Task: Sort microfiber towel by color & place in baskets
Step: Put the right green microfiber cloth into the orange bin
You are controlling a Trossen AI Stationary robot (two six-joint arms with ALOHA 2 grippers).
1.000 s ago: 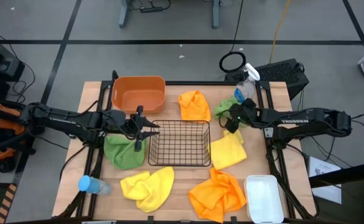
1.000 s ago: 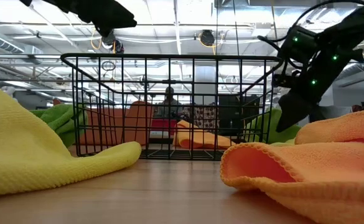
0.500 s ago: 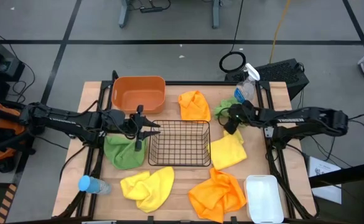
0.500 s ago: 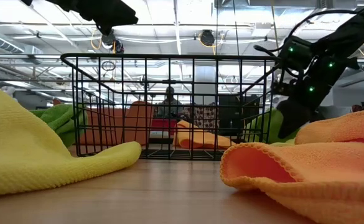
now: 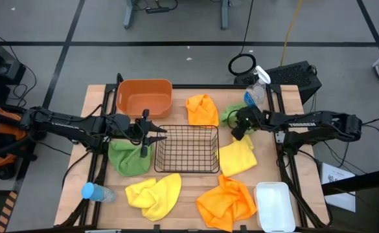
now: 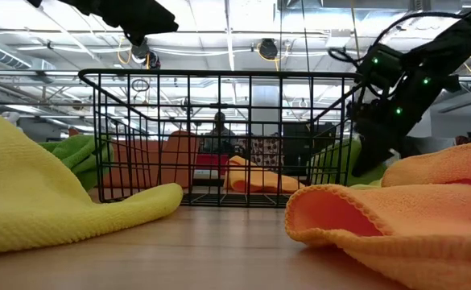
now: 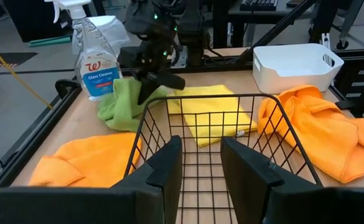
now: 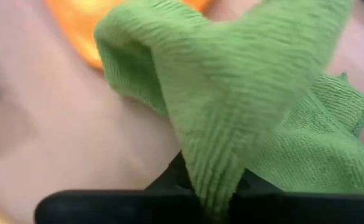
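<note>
Right gripper (image 5: pixel 238 127) clamped shut on fold of soft green microfiber towel (image 5: pixel 232 114), far right of table. Black wire-mesh square basket (image 5: pixel 188 149) just inboard. Left gripper (image 5: pixel 151 137), fingers apparently part-open and empty, over basket's opposite rim.

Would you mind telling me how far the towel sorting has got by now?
Nothing is sorted yet: the orange tub, wire basket and white bin hold no towels. In hand: the right gripper has pinched the green towel by the spray bottle. Left: all six towels; the left gripper waits at the basket's edge.
</note>
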